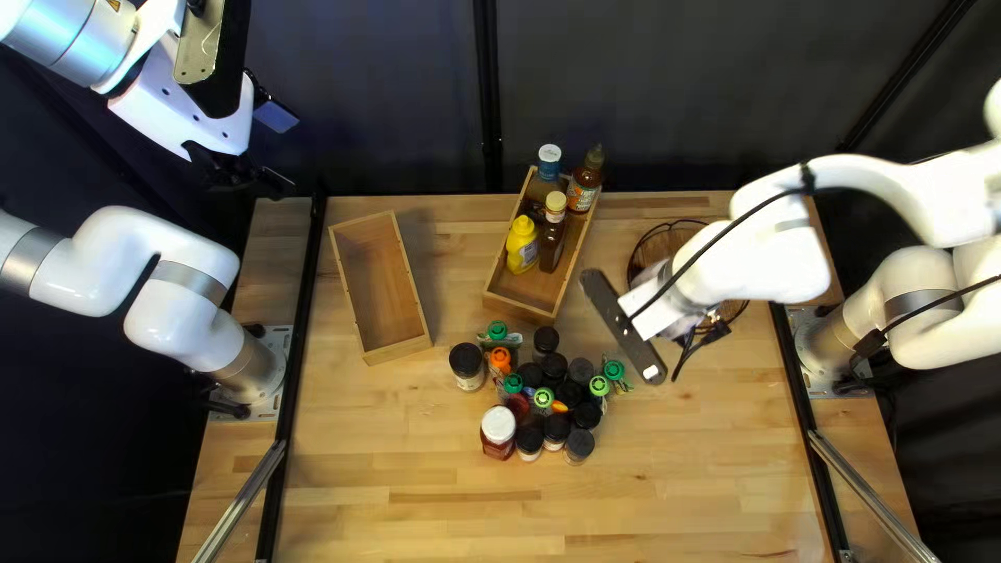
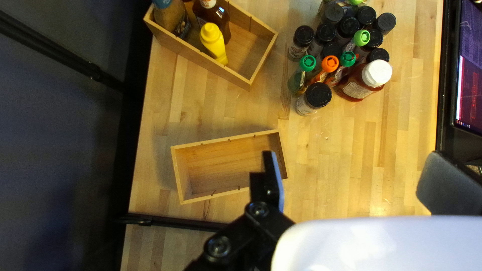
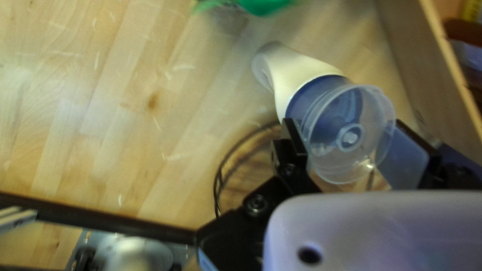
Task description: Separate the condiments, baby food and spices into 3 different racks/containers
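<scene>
The right gripper (image 3: 346,129) grips the bottle (image 3: 306,70), with the round basket (image 3: 247,175) below and beside it; the left gripper (image 2: 351,158), farther off, stands wide

Left box (image 1: 381,282): there it sits, left on the table (image 1: 678,490)
Middle box (image 1: 521,295): up by the far edge, bottles (image 1: 521,246) standing in it
Jar cluster (image 1: 557,429): just in front of the middle box
Wire basket (image 1: 654,246): over to the middle box's right
</scene>
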### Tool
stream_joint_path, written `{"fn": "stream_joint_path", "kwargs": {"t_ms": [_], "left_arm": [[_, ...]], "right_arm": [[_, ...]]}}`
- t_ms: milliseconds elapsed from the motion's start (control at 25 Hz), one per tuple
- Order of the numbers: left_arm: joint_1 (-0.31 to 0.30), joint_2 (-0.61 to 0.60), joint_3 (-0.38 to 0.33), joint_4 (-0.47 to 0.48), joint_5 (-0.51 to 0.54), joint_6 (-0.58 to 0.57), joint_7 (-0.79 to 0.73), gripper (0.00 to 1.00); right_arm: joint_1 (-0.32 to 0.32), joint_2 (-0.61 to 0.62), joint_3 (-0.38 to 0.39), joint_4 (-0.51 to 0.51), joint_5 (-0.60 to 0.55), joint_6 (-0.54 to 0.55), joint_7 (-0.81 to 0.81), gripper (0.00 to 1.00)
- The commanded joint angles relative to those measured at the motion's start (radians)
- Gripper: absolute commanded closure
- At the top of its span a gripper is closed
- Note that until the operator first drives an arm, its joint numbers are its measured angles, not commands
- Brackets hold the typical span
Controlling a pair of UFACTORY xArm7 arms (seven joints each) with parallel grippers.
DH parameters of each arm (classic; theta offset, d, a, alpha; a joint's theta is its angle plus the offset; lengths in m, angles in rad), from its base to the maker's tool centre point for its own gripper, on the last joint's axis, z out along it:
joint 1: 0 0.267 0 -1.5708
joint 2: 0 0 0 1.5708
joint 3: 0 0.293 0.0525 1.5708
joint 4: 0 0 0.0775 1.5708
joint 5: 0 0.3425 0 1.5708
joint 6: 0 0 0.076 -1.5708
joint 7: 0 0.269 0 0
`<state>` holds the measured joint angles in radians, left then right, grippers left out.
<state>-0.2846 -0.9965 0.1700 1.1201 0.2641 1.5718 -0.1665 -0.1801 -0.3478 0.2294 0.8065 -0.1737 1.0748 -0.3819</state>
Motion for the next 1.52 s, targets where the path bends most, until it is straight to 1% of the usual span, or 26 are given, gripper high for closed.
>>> {"fn": "stream_joint_path", "kwargs": {"t_ms": [40, 120, 160, 200, 440, 560, 880, 1240, 1520], "left_arm": [[0.000, 0.000, 0.000, 0.000, 0.000, 0.000, 0.000, 0.00], [0.000, 0.000, 0.000, 0.000, 0.000, 0.000, 0.000, 0.00], [0.000, 0.000, 0.000, 0.000, 0.000, 0.000, 0.000, 0.00], [0.000, 0.000, 0.000, 0.000, 0.000, 0.000, 0.000, 0.00], [0.000, 0.000, 0.000, 0.000, 0.000, 0.000, 0.000, 0.00], [0.000, 0.000, 0.000, 0.000, 0.000, 0.000, 0.000, 0.00], [0.000, 0.000, 0.000, 0.000, 0.000, 0.000, 0.000, 0.00], [0.000, 0.000, 0.000, 0.000, 0.000, 0.000, 0.000, 0.00], [0.000, 0.000, 0.000, 0.000, 0.000, 0.000, 0.000, 0.00]], "right_arm": [[-0.043, 0.031, -0.035, 0.116, -0.036, 0.072, -0.034, 1.00], [-0.055, 0.064, -0.047, 0.165, -0.044, 0.079, -0.051, 1.00], [-0.057, 0.070, -0.049, 0.174, -0.046, 0.078, -0.053, 1.00], [-0.063, 0.103, -0.054, 0.215, -0.049, 0.079, -0.059, 1.00], [-0.080, 0.269, -0.065, 0.359, -0.038, 0.049, -0.028, 1.00], [-0.083, 0.316, -0.069, 0.389, -0.028, 0.034, -0.004, 1.00], [-0.098, 0.415, -0.085, 0.423, -0.019, -0.035, 0.054, 1.00], [-0.106, 0.457, -0.100, 0.423, -0.046, -0.068, 0.094, 1.00], [-0.106, 0.468, -0.108, 0.393, -0.087, -0.095, 0.135, 1.00]]}}
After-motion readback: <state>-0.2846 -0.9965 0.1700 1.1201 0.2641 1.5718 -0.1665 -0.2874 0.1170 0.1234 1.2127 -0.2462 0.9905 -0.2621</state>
